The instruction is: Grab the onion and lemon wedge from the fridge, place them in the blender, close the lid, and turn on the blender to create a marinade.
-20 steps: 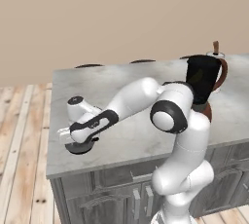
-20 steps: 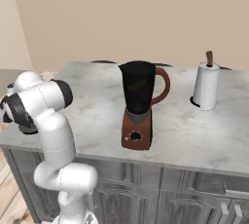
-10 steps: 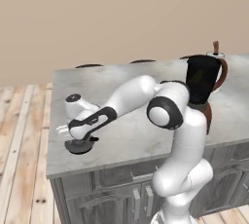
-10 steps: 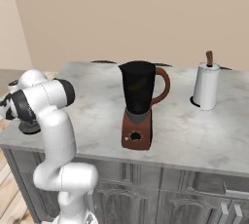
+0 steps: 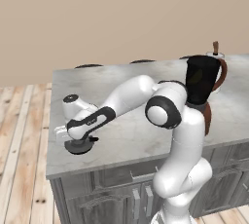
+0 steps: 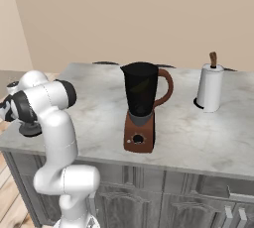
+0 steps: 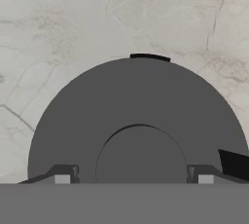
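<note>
Finding no legible writing, we note the gripper directly over the lid, jaws apart either side of its raised centre; lid lies flat near the marble counter front-left edge; blender stands uncovered, well apart.

The lid under me looks matt dark grey and smooth. It lies on a veined, marble-like counter. The blender jug looks dark and see-through.
</note>
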